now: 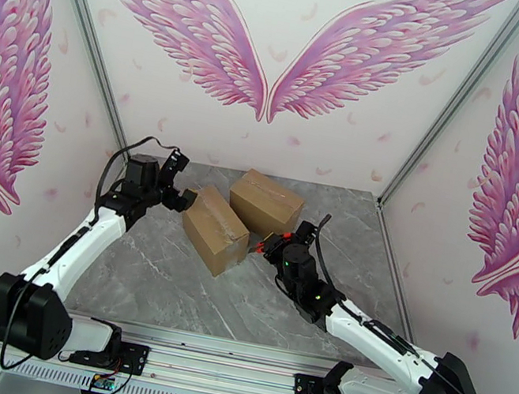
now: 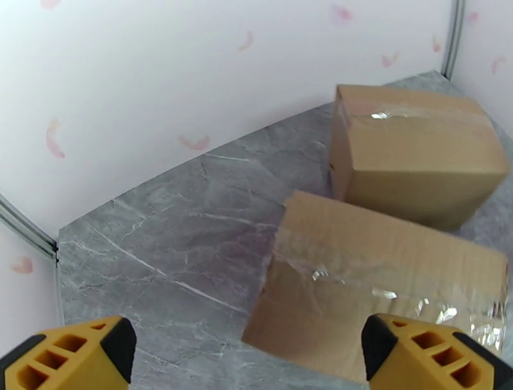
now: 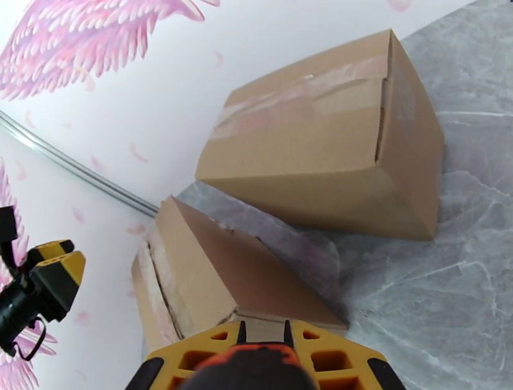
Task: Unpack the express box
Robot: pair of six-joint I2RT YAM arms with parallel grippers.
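nearer box [image 1: 213,230], just beside left end effector [image 2: 247,346]

Two cardboard boxes sit on the counter [image 1: 163,289], toward its back half. The nearer cardboard box [image 1: 213,230] lies in the middle, set at an angle to the counter's edges. The farther cardboard box [image 1: 265,203] stands behind it and to its right, just beside it and close to the back wall. The left gripper [image 1: 183,198] is at the nearer box's far left end. The right gripper [image 1: 263,246] is at that box's right side, in front of the farther box.
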